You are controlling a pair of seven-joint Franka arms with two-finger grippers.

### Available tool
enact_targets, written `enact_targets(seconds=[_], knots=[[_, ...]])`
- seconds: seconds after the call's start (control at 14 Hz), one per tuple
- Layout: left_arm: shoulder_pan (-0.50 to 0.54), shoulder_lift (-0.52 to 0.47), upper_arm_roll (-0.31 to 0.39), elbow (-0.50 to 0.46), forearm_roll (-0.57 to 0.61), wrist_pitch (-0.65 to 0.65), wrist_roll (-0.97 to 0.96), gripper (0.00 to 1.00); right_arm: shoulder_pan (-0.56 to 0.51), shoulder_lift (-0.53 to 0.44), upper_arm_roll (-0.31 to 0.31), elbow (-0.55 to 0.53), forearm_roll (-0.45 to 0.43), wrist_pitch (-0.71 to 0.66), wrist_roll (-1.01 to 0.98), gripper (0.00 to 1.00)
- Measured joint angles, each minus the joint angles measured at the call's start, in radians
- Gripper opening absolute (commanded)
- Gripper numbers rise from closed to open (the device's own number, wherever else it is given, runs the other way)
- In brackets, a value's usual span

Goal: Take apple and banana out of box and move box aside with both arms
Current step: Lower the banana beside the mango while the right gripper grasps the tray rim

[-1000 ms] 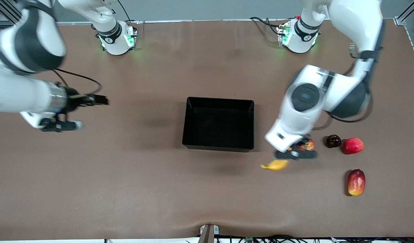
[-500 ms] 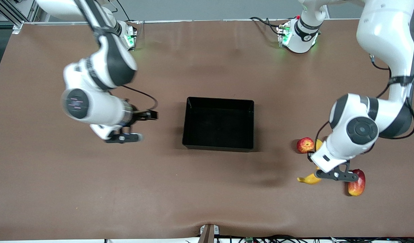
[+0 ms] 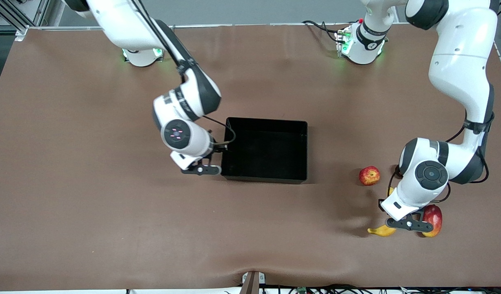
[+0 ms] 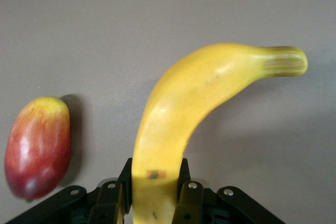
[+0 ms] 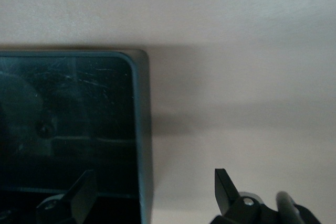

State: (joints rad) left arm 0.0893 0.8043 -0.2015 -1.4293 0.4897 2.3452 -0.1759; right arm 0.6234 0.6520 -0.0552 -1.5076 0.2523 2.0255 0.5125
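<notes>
The box (image 3: 264,149) was emptied, the apple (image 3: 369,175) laid near the worktop's left-arm end, the banana (image 4: 184,124) clamped in the left gripper (image 3: 405,223), the right gripper (image 5: 152,192) spread astride the box wall.

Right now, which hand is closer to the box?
Right. The right hand straddles the box wall at the right arm's end, fingers open. The left hand is well off, holding the banana beside the mango-like fruit.

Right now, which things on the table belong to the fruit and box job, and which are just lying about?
Part of the job:
banana, held in the left tool
apple
box, right tool open over its wall

Just lying about:
mango-like fruit
</notes>
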Motion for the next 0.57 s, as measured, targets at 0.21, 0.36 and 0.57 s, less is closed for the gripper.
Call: enact_targets(seconds=[0.21,0.36,0.57], knots=[[0.001,0.057,0.037,-0.001,0.000,0.075,0.006,0.28,0.032,0.052,-0.001,0.001,0.000,0.033,0.026,0.00],[0.000,0.077,0.041,0.000,0.001,0.090,0.007,0.96,0.032,0.053,-0.005,0.006,0.000,0.033,0.030,0.00],[-0.001,0.075,0.040,0.011,0.001,0.091,0.007,1.00,0.030,0.053,-0.011,0.017,0.000,0.031,0.055,0.00]])
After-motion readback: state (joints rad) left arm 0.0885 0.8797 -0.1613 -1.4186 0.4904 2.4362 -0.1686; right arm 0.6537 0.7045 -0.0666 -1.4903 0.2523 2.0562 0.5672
